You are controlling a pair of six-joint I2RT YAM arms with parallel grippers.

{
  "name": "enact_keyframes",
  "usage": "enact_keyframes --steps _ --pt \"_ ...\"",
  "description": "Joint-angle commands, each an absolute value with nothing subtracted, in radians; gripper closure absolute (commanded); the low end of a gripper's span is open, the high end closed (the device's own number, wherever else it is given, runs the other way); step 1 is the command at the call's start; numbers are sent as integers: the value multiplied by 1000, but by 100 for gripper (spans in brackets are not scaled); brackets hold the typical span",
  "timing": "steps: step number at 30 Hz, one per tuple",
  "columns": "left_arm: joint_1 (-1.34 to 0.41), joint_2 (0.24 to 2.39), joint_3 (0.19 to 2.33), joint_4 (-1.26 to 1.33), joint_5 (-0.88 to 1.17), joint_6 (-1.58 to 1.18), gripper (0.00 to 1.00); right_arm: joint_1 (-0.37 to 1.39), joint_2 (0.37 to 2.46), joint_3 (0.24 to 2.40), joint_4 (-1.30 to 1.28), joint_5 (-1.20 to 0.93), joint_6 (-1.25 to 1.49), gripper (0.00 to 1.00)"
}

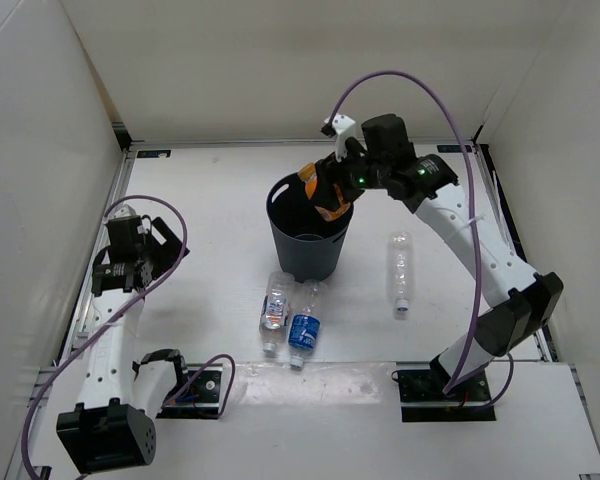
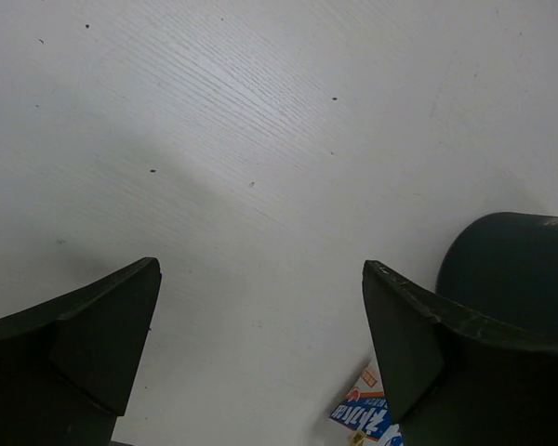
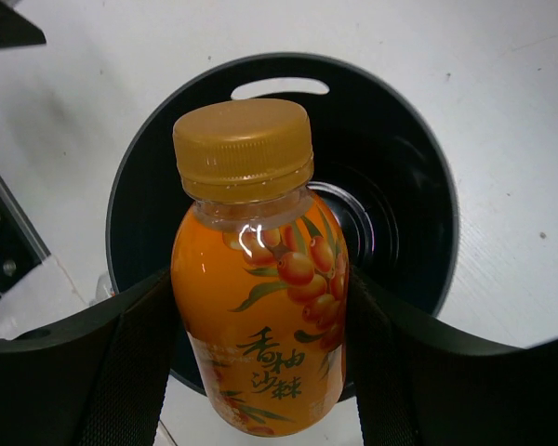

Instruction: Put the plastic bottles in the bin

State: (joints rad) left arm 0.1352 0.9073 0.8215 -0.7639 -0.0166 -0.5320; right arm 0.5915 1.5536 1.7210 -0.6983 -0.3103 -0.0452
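Orange bottle (image 3: 260,307) is clamped in my right gripper (image 3: 260,367), held above the bin (image 3: 418,167) mouth, long axis lying across the fingers, cap out to one side. Judged: opening the jaws drops it inside. Left gripper (image 2: 260,353) hangs spread, empty, left of the bin.

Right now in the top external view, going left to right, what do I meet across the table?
left gripper → bottle with white-blue label → bottle with blue label → clear unlabelled bottle. The bin and the orange bottle held above it by the right gripper overlap the middle pair, so left out.
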Motion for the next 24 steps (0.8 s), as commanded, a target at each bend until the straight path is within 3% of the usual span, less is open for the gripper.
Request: enact_keyframes --steps 1,3,6,10,24 --pt "126 861 798 -793 -3 -486 0 620 1545 1738 -707 -316 -120 82" --pt "130 845 790 -796 -3 -480 0 640 1542 1723 -709 -302 -124 75" --pt "132 824 781 -802 14 -459 0 664 1529 1727 -701 -259 -126 44" --pt "127 805 767 -807 15 -448 0 667 1522 1758 -699 -247 -130 32" --pt "127 804 727 -770 3 -460 0 566 1476 1786 -716 -434 -52 32"
